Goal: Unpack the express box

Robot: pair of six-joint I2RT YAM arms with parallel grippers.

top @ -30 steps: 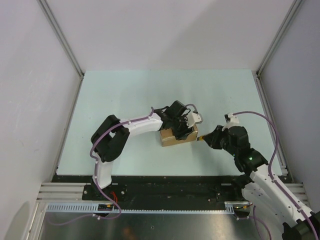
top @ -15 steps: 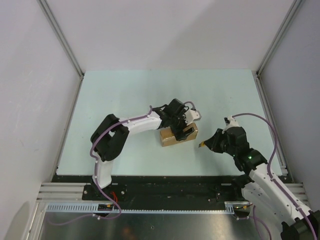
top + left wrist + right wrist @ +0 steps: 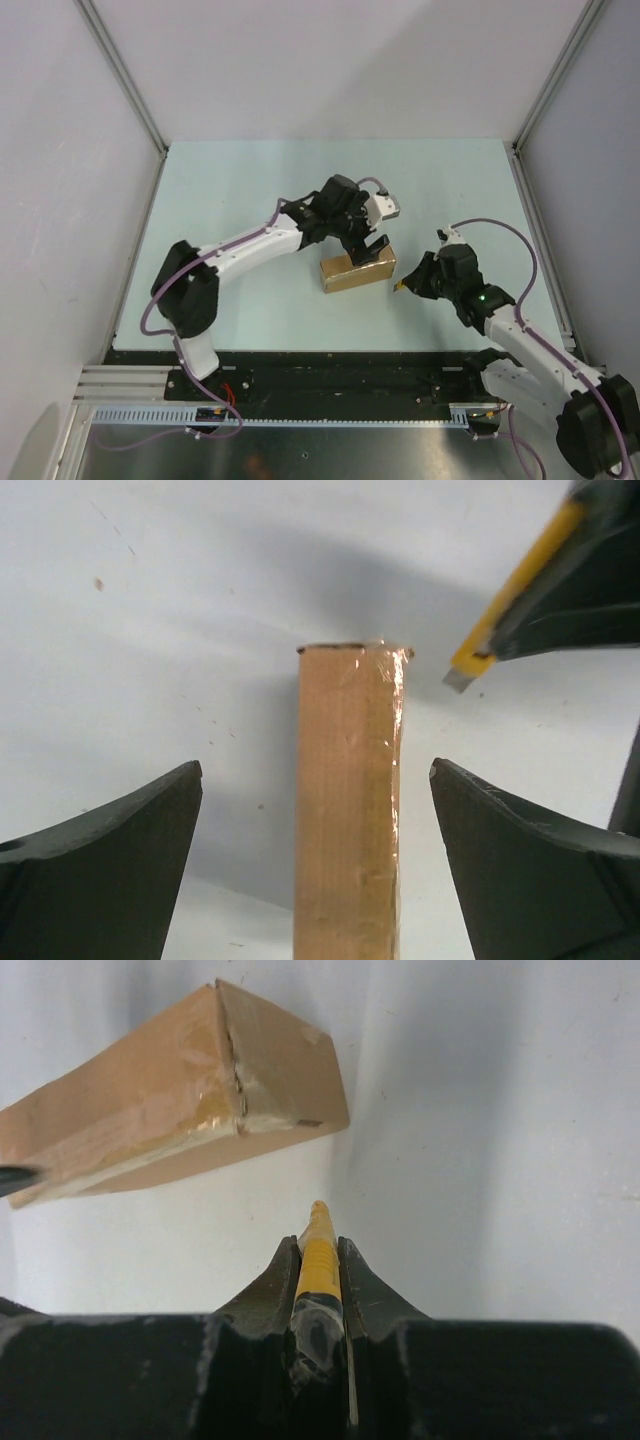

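Note:
The express box is a small brown taped carton lying at the table's middle; it also shows in the left wrist view and the right wrist view, its lid shut. My left gripper is open and hangs just above the box, fingers apart on either side without touching. My right gripper is shut on the yellow-and-black utility knife, whose tip points at the box's right end, a short gap away. The knife also shows in the left wrist view.
The pale green table is walled by white panels on three sides. A black strip and metal rail run along the near edge by the arm bases.
My left gripper let go of the box, opened and lifted up and back. My right gripper with the knife lowered a little near the box's right end.

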